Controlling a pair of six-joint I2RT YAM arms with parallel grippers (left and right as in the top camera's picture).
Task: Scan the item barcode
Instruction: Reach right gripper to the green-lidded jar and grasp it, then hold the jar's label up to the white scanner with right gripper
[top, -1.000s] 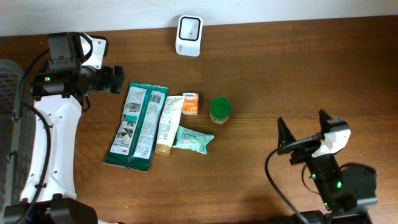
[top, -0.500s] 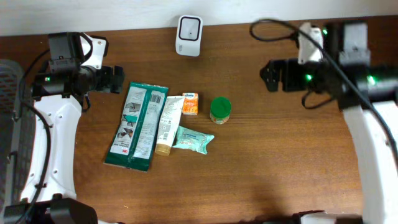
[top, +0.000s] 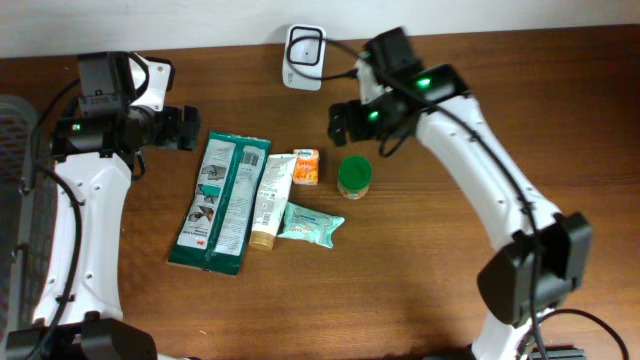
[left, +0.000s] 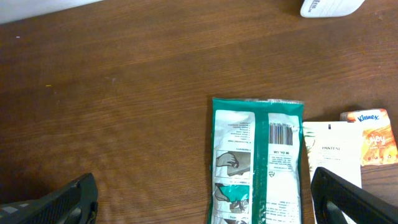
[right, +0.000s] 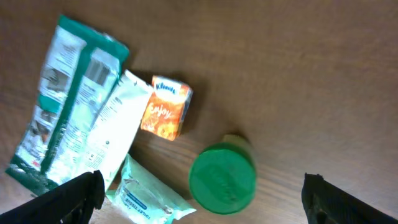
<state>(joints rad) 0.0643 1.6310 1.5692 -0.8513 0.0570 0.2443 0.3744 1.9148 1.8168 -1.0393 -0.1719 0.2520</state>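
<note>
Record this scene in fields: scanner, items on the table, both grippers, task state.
scanner: white scanner at the table's far edge, apart from the items
items: green packet, barcode facing up; white Pantene tube alongside it; orange Kleenex pack; green-lidded jar; teal tissue pack
left gripper: open, empty, near the green packet's far end
right gripper: open, empty, between scanner and jar
task state: nothing picked up yet
</note>
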